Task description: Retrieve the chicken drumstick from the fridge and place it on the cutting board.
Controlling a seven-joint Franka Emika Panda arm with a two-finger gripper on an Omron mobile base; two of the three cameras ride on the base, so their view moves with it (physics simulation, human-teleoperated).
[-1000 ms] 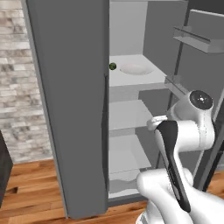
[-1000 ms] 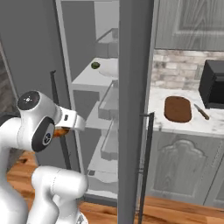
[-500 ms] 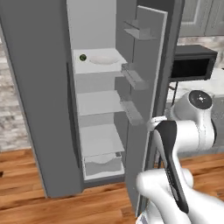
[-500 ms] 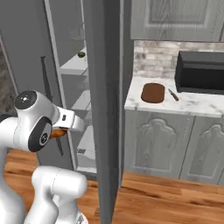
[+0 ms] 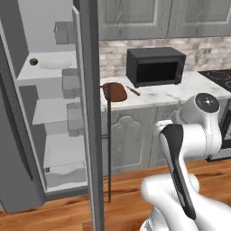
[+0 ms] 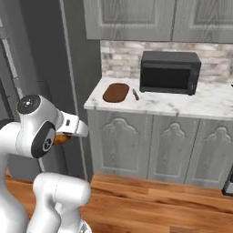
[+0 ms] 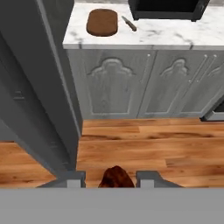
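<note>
My gripper (image 7: 111, 179) is shut on the chicken drumstick (image 7: 116, 177), an orange-brown piece between the two fingers (image 7: 73, 178), held low over the wooden floor. In the right base view the drumstick (image 6: 62, 139) peeks out orange under the hand, beside the fridge door. The dark brown oval cutting board (image 7: 102, 22) lies on the marble counter's left end, far ahead of the gripper; it also appears as cutting board (image 5: 116, 91) and cutting board (image 6: 115, 92). The fridge (image 5: 49, 113) stands open at the left, with pale shelves.
A small brown-handled knife (image 7: 129, 23) lies just right of the board, and a black microwave (image 6: 169, 71) sits further right. The open fridge door (image 5: 89, 108) stands edge-on between fridge and counter. A small green round item (image 5: 33, 61) rests on an upper shelf. Grey cabinets (image 7: 144, 83) sit below the counter.
The whole picture has shifted: the base has swung from the fridge interior toward the counter. Board and microwave now sit more central. The gripper still holds the drumstick.
</note>
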